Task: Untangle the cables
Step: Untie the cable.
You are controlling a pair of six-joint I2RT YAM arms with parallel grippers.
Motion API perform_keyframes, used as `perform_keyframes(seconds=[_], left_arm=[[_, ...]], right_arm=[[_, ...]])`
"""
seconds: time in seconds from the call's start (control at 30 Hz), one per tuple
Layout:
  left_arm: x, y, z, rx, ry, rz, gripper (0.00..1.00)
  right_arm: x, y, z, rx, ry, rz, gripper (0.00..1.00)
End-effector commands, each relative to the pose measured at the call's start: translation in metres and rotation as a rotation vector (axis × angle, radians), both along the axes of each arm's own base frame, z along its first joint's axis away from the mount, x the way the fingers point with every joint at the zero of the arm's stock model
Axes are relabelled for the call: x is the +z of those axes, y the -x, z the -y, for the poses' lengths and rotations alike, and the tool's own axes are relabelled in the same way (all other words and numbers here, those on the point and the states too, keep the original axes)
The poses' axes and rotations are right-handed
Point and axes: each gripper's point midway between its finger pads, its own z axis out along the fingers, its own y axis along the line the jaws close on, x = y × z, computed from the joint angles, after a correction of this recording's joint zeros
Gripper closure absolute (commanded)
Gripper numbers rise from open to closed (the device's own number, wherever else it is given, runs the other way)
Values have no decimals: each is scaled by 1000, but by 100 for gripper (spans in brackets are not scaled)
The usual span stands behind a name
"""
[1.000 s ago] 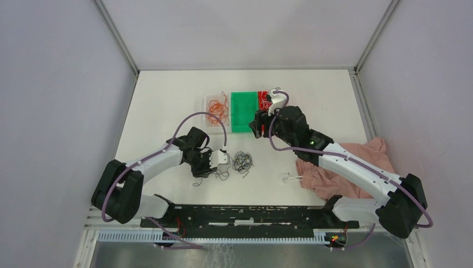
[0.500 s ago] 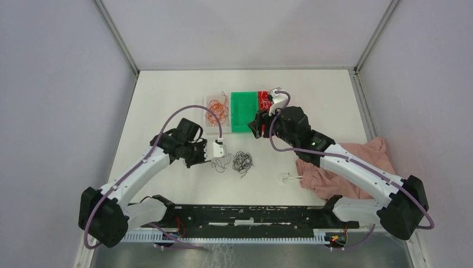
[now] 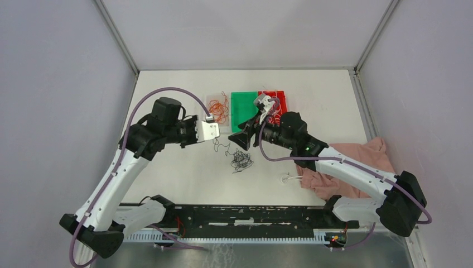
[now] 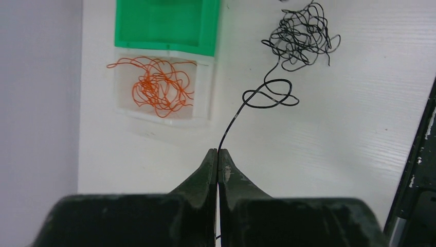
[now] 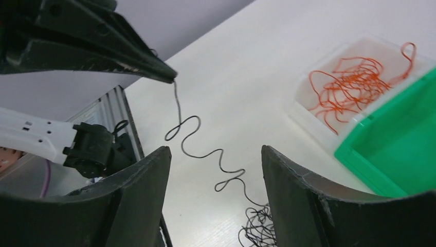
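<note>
A loose tangle of black cables (image 3: 241, 161) lies mid-table. One black strand (image 4: 267, 95) runs from it up into my left gripper (image 4: 218, 152), which is shut on the strand's end and held above the table (image 3: 215, 137). My right gripper (image 5: 216, 150) is open, and the stretched strand (image 5: 205, 149) passes in front of its spread jaws without touching them. It hovers just right of the left gripper (image 3: 235, 139). Orange cables (image 3: 217, 109) lie bunched in a clear tray (image 4: 205, 110). A few white cables sit in the red tray (image 3: 277, 99).
A green tray (image 3: 244, 109) stands between the clear and red trays. A small white cable bunch (image 3: 289, 178) lies beside a pink cloth (image 3: 346, 167) at the right. Grey walls enclose the table. The black rail (image 3: 245, 215) runs along the near edge.
My left gripper shut on a black strand at the tangle, then rose, pulling it out. My right gripper swung from the red tray toward the strand.
</note>
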Motion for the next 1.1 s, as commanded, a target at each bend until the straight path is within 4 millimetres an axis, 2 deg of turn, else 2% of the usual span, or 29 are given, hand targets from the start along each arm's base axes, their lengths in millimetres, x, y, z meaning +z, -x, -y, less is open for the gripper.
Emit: perform_keyframes(seconds=[0.0, 0.17, 0.3, 0.37, 0.6, 0.7, 0.83, 0.93, 1.07], left_arm=[[58, -8, 13, -19, 124, 150, 97], [107, -14, 19, -23, 225, 301, 97], [147, -11, 20, -29, 308, 417, 97], [171, -9, 21, -24, 373, 471, 97], [246, -9, 25, 31, 619, 589, 97], [276, -11, 26, 57, 725, 617, 97], [308, -8, 28, 58, 826, 611, 97], [325, -2, 32, 41, 882, 591, 97], [343, 7, 29, 30, 931, 597, 97]], right_arm=[[45, 23, -28, 135, -115, 112, 28], [45, 20, -43, 130, -83, 140, 28], [36, 3, -37, 33, -29, 152, 28], [35, 0, -33, 9, -30, 157, 28], [36, 25, -53, 125, -78, 161, 28], [32, 28, -64, 138, -70, 162, 28], [27, 26, -82, 127, -74, 157, 29], [23, 24, -95, 106, -81, 152, 30], [16, 9, -98, 17, -78, 134, 33]])
